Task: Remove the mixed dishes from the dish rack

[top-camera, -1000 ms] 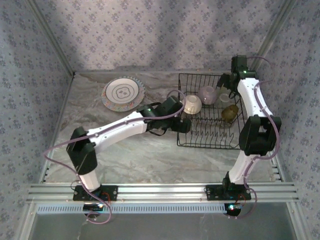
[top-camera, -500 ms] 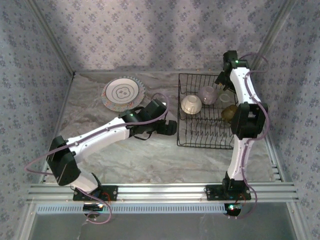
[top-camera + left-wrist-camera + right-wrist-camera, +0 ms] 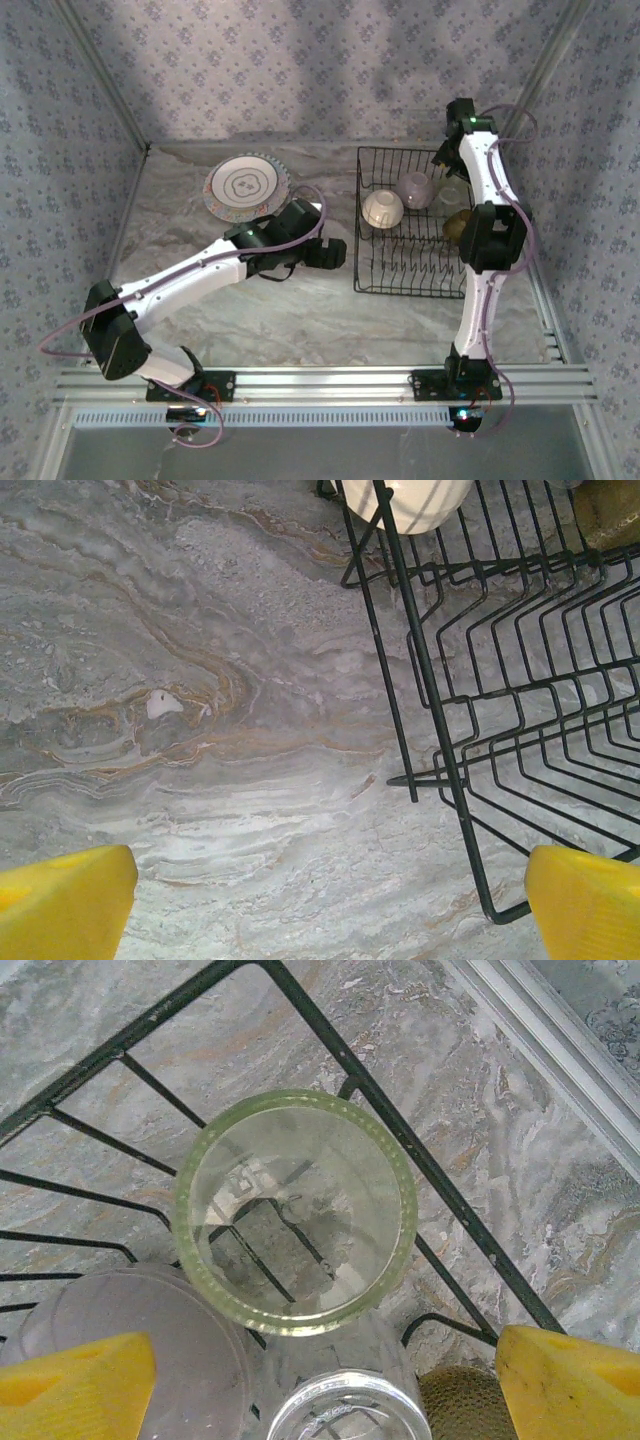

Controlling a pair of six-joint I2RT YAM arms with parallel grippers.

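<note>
Green-tinted glass [image 3: 295,1210] stands in the far right corner of the dish rack [image 3: 410,268], right under the right gripper [image 3: 320,1385]. Its yellow fingers are wide apart, holding nothing. The left gripper [image 3: 320,900] is spread too, empty, beside the rack. Next, I think, the right one should drop down and squeeze the glass.

Plate [image 3: 247,187] on table [image 3: 300,315], cream cup [image 3: 383,209] in dish rack [image 3: 410,290]
</note>
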